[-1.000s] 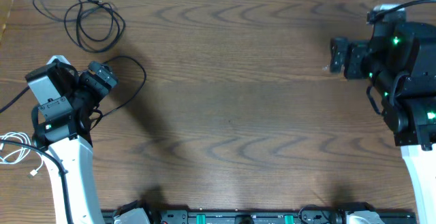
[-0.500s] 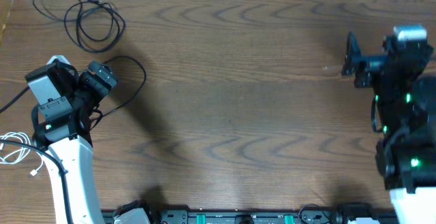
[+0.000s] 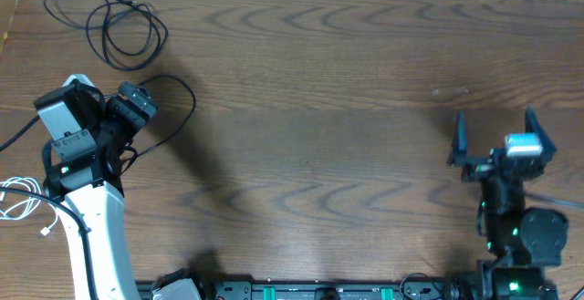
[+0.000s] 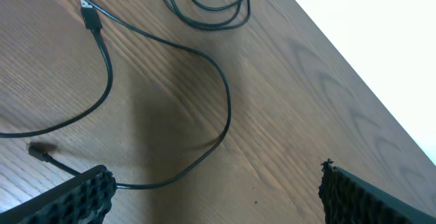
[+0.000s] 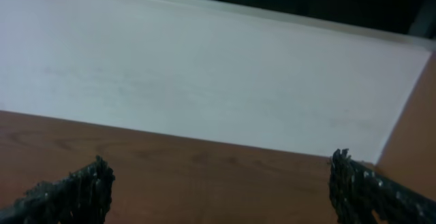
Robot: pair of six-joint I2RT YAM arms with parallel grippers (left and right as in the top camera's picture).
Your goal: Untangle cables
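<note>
Jaws of left gripper (image 3: 136,102) spread wide, nothing gripped; looped black cable (image 3: 193,99) seen beside. Right gripper (image 3: 494,118) likewise spread, empty. Coiled black cable (image 3: 128,65), white cable (image 3: 20,189) laid apart.

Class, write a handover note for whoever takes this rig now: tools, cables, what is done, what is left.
Left tool open, empty, over a black cable. Right tool open, empty, far from all cables.
Other black cable coiled at far-left corner; white cable at left edge.
Done: the three seem apart. Left: loosen the coil, if knotted; cannot tell.
</note>
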